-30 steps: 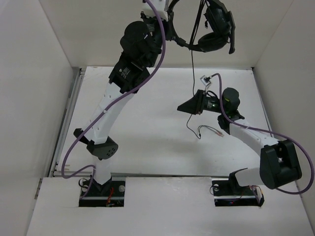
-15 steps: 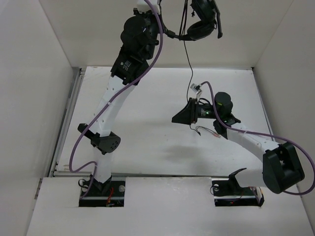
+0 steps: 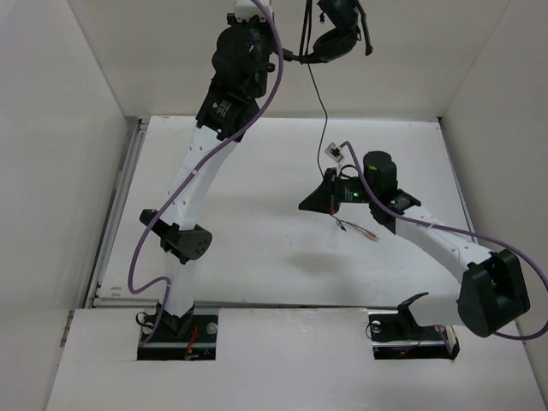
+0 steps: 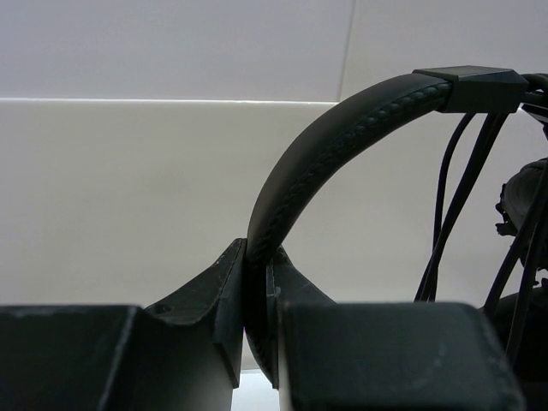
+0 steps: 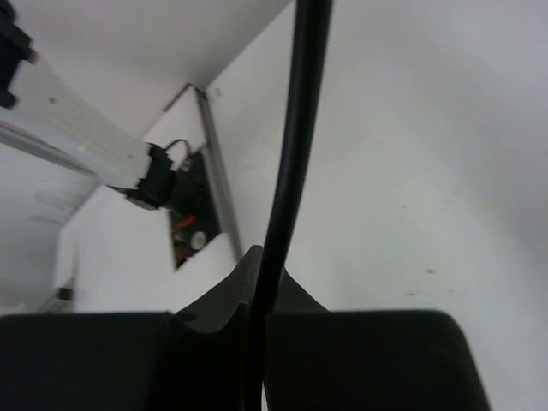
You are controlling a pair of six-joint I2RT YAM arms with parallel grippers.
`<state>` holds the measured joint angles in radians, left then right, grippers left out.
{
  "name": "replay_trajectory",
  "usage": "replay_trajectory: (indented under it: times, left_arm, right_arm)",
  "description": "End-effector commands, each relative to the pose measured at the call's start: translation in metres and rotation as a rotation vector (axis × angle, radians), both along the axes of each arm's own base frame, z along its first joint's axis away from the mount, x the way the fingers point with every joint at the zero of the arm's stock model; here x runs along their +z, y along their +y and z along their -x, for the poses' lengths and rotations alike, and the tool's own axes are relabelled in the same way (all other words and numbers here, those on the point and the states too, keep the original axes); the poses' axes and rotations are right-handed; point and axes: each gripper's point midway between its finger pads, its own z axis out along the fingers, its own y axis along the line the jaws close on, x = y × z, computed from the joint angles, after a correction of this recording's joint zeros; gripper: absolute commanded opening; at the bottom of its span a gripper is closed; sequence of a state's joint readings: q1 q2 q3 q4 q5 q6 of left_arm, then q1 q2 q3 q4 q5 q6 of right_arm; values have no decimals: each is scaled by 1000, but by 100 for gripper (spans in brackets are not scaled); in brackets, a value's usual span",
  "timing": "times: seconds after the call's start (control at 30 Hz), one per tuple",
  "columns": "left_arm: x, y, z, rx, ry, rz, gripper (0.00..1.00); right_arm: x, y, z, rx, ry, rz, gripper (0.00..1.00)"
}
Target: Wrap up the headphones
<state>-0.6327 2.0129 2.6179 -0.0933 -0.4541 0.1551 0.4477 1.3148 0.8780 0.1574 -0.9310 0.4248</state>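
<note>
HEADSET: black over-ear headphones (image 3: 336,38) held high above white counter (image 3: 257,257) | LEFT gripper (image 4: 255,267): clamped on padded headband (image 4: 342,128) | RIGHT gripper (image 5: 265,276): pinched on thin black cable (image 5: 295,128) | PROGRESS: judged early; cable hanging straight, coloured plugs (image 3: 364,233) loose; winding outstanding

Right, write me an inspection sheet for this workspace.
Surface: white table, plain matte top.
Job's things: headphones raised high over the far edge; thin cable hangs down from them, plug ends just below the right gripper.
Clutter: nothing seen.
Grippers: left gripper shut on the headphones' headband; right gripper shut on the cable.
Cables: purple arm cables loop along both arms.
Surroundings: white walls on three sides.
</note>
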Motion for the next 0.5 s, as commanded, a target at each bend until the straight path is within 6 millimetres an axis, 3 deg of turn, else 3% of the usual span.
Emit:
replay_trajectory:
  times: [0.0, 0.17, 0.47]
  left_arm:
    - [59, 17, 32, 0, -154, 145, 1]
    - [57, 3, 37, -30, -146, 144, 1]
    - [46, -3, 28, -25, -125, 134, 1]
  right_arm:
    - [6, -2, -19, -56, -159, 117, 3]
    - [1, 7, -19, -33, -233, 204, 2]
    - [-9, 26, -7, 56, -334, 331, 2]
